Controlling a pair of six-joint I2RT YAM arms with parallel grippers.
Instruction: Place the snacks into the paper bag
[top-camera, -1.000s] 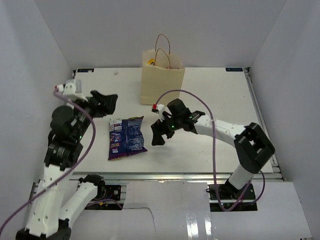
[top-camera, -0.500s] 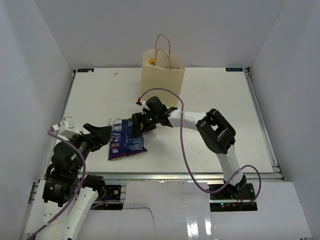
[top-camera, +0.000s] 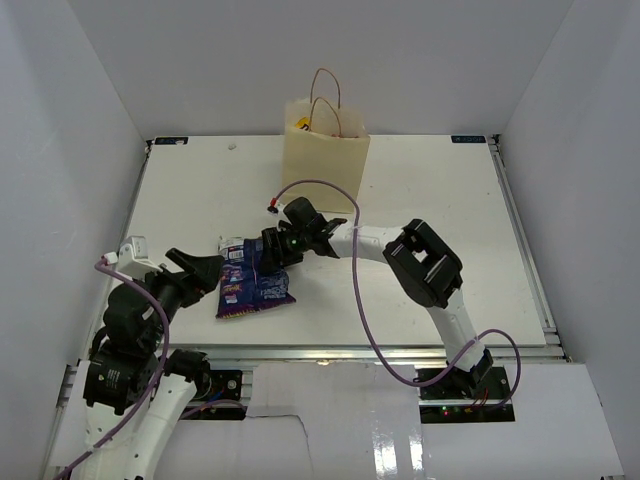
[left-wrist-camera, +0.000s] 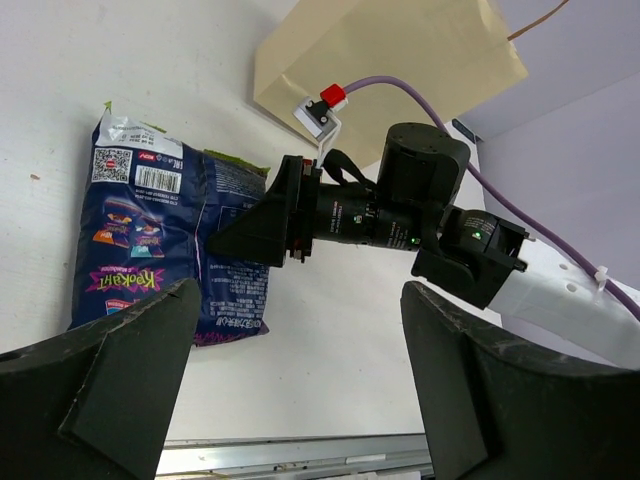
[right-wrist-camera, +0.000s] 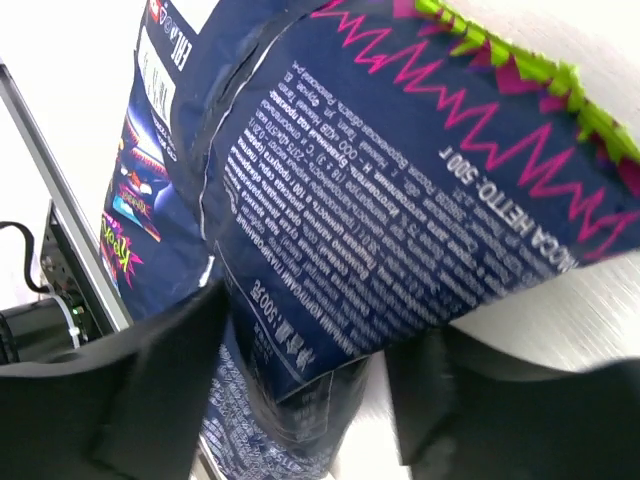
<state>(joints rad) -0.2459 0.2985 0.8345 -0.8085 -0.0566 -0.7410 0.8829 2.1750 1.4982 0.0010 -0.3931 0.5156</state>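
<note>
Left wrist view shows the left pincer (left-wrist-camera: 300, 310) spread wide, holding nothing. Just ahead of its fingertips, slightly left, the blue-purple bag (left-wrist-camera: 150, 250) lies flat on the table (left-wrist-camera: 330, 400). The right pincer (left-wrist-camera: 225, 240) straddles that bag's right edge, its fingers touching it on both sides. Whether they pinch firmly cannot be told. Beyond the right pincer stands the paper bag (left-wrist-camera: 400, 50), upright.

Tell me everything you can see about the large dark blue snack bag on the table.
The snack bag is a glossy dark blue-purple packet with pink zigzags, a green jagged edge, a barcode and a QR code. It lies on the white table, nearer than the paper bag and apart from it. The right gripper straddles one edge; whether it pinches is unclear.
</note>
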